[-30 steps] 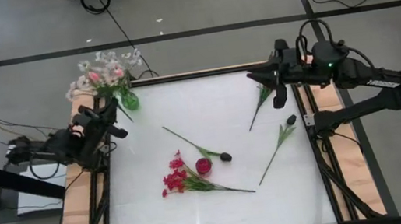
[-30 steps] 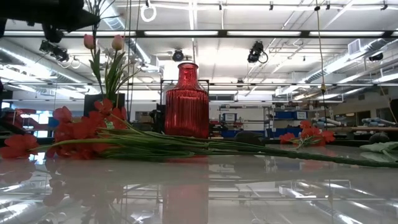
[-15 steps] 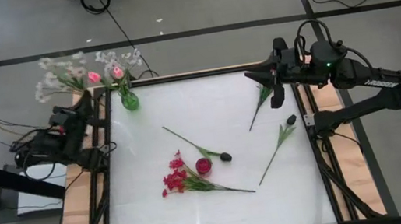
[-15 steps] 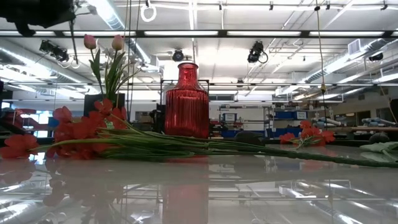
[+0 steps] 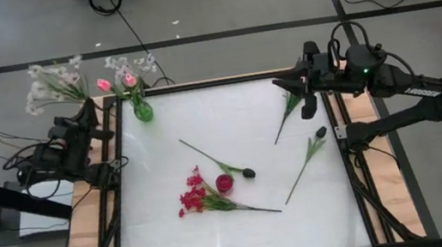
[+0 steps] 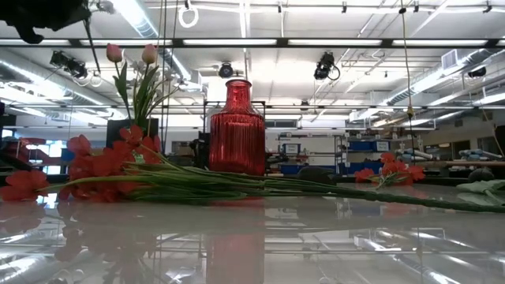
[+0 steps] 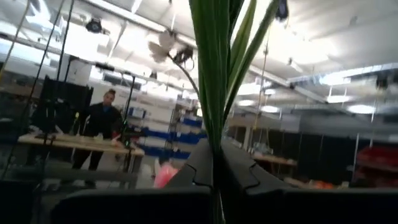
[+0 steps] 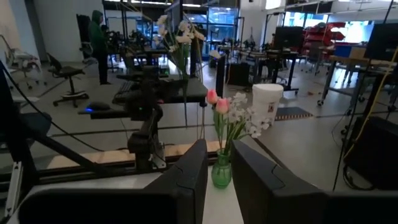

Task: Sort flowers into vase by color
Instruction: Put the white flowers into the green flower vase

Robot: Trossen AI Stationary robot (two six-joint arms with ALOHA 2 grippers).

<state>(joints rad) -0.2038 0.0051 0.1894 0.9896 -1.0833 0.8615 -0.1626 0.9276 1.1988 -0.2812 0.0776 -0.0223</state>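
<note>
My left gripper [image 5: 88,116] is off the table's far left corner, tipped upward and shut on a spray of white flowers [image 5: 51,82]. Beside it a green vase [image 5: 142,111] stands on its base and holds pink tulips [image 5: 103,85] and white blossoms. A red vase [image 5: 224,184] stands mid-table, with red flowers [image 5: 193,198] lying against it and a dark-budded flower [image 5: 248,172] beside it. High over the far right side, my right gripper [image 5: 285,88] points level, slightly open, with nothing between its fingers [image 8: 193,180]. My left gripper pinches the green stems of the white spray [image 7: 212,124] between its two fingers. The fingers slant upward and the stems run on past their ends. The spray is lifted clear, its blossoms [image 7: 165,43] above and beyond the gripper, out past the table's left edge.
Two more flowers lie on the table's right side: a stem [image 5: 283,123] below my right gripper and a dark bud [image 5: 320,132] with its stem. A person [image 7: 99,124] stands in the room behind. Wooden rails edge the table's left and right sides.
My left gripper has gone toward the table's left edge and a little up, away from the green vase, and has tipped further upward. The white spray has gone with it and now stands out beyond the table's far left corner.
</note>
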